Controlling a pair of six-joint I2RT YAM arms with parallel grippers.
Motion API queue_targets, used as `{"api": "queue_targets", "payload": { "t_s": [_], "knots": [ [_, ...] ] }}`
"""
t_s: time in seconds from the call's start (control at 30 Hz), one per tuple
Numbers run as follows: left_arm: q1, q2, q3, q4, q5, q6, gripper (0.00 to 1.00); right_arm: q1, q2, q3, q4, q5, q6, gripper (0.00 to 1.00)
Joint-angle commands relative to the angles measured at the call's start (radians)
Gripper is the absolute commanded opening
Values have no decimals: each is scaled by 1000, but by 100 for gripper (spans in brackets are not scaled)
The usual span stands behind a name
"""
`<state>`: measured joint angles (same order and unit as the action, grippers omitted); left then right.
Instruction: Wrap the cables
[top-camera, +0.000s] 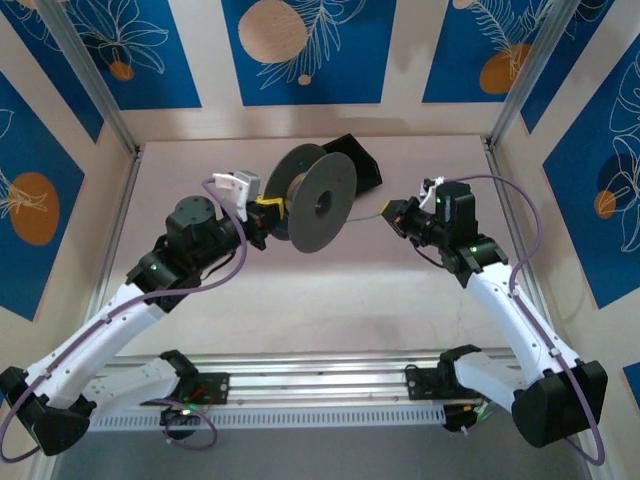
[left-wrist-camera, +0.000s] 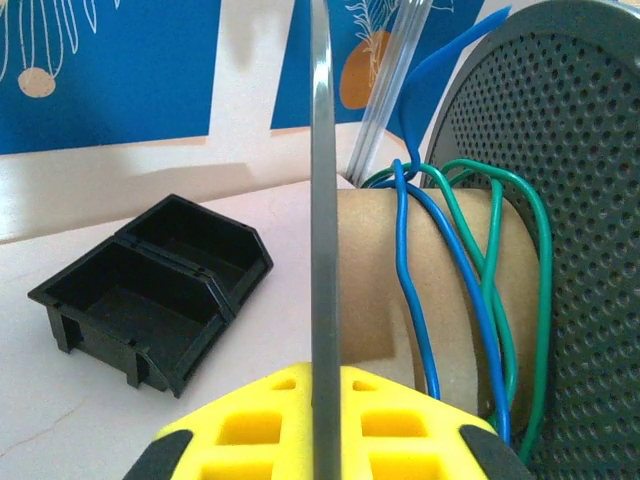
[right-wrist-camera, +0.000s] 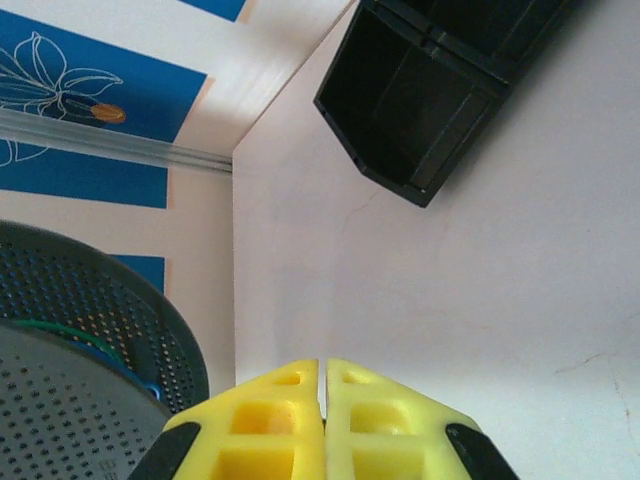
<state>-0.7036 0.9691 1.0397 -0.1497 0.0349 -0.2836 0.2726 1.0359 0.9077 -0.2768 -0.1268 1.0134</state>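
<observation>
top external view: the left gripper (top-camera: 268, 212) is clamped on the rim of an upright grey spool (top-camera: 318, 200) at mid-desk (top-camera: 300, 310). the blue and green cables (left-wrist-camera: 546, 300) loop around its cardboard core. one green strand runs toward the right gripper (top-camera: 388, 212), whose yellow fingers (right-wrist-camera: 280, 420) are pressed together. a black bin (top-camera: 355, 160) sits behind the spool.

Thin blue and green cables (left-wrist-camera: 470, 290), loosely looped round the cardboard core (left-wrist-camera: 365, 280) of the spool (top-camera: 318, 198) — one green strand (top-camera: 365, 217) stretching off sideways.
</observation>
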Motion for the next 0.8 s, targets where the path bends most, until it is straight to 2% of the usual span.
{"api": "queue_targets", "payload": {
  "t_s": [0.0, 0.13, 0.23, 0.4, 0.53, 0.67, 0.77],
  "knots": [
    [-10, 5, 107, 36, 89, -13, 0, -11, 5, 72, -59, 59, -69, 0],
    [-11, 85, 217, -131, 264, 27, 0, -46, 72, 179, -108, 70, -191, 0],
    [-11, 132, 277, -248, 335, 63, 0, -79, 146, 273, -119, 20, -277, 0],
    [-11, 195, 381, -466, 289, 139, 0, -77, 199, 426, -116, -94, -445, 0],
    [-11, 270, 464, -586, 313, 175, 0, -42, 225, 531, -144, -184, -614, 0],
    [-9, 348, 528, -658, 302, 179, 0, 18, 222, 580, -153, -253, -750, 0],
    [-8, 394, 576, -689, 282, 167, 0, 99, 225, 620, -201, -245, -863, 0]
  ]
}}
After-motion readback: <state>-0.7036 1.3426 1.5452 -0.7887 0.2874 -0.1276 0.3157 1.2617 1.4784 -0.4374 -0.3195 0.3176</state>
